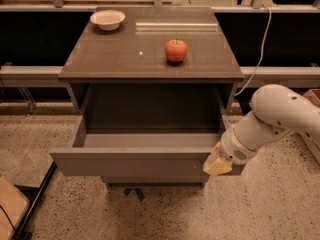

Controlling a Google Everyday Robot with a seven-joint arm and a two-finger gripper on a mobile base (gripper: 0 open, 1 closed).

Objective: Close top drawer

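Nearest, over the speckled floor (270, 209), the white arm (272, 115) is reaching in from the right edge. Its thick elbow is sitting high beside the cabinet's right side, and the forearm is slanting down and to the left toward the drawer front. At the end of the forearm the gripper (218, 165) is showing as a pale yellowish tip. It is resting against the right end of the front panel of the top drawer (130, 163), at about the panel's height. How far it is open cannot be told from this angle, and nothing is sitting in it that I can see.

The top drawer is standing pulled well out of the cabinet (120, 59), with its smooth grey inside lying open to view. Further back, on the cabinet's flat brown top, a red apple (176, 50) is sitting right of centre and a shallow white bowl (107, 19) is sitting at the far left corner, the two well apart. A white cable (260, 49) is hanging down behind the right side.
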